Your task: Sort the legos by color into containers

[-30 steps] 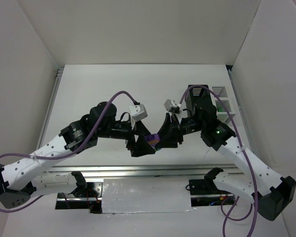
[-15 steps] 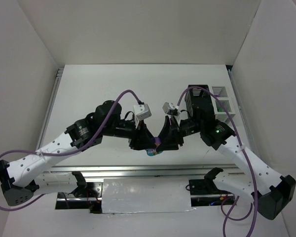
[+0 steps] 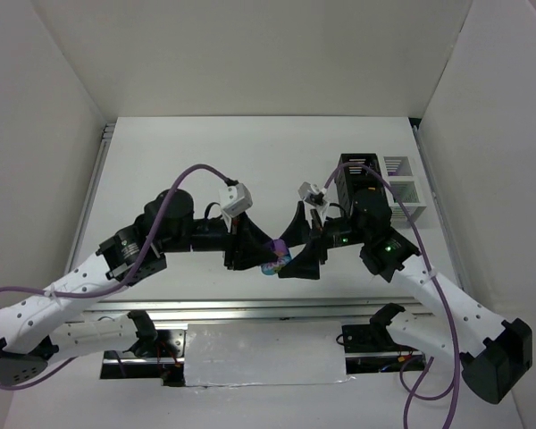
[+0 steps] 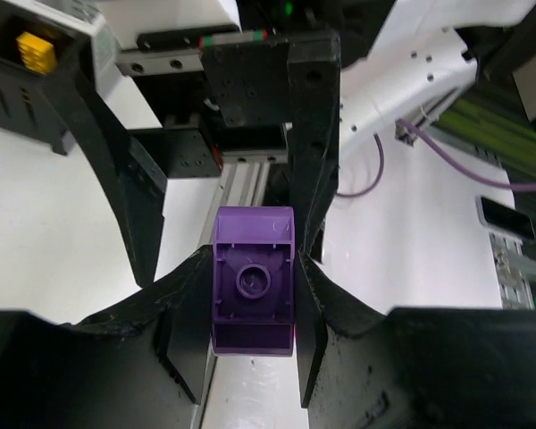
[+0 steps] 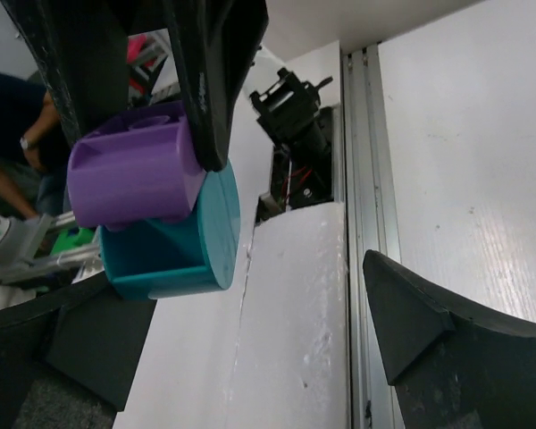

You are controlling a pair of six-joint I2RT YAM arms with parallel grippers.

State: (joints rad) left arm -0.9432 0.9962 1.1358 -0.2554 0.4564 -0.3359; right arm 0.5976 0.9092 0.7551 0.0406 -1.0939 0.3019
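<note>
The left gripper (image 4: 255, 295) is clamped on a purple brick (image 4: 253, 268) with a teal brick (image 5: 165, 255) stuck to it. It holds the pair well left of the black container (image 3: 362, 179), toward the arm bases, probably so the two colours can be pulled apart before sorting. The right gripper (image 3: 297, 250) gapes wide beside them, gripping nothing. Counted: two held bricks, one yellow brick (image 4: 36, 51) inside the black container, and two white containers (image 3: 409, 191) just right of it, whose contents seem hidden.
</note>
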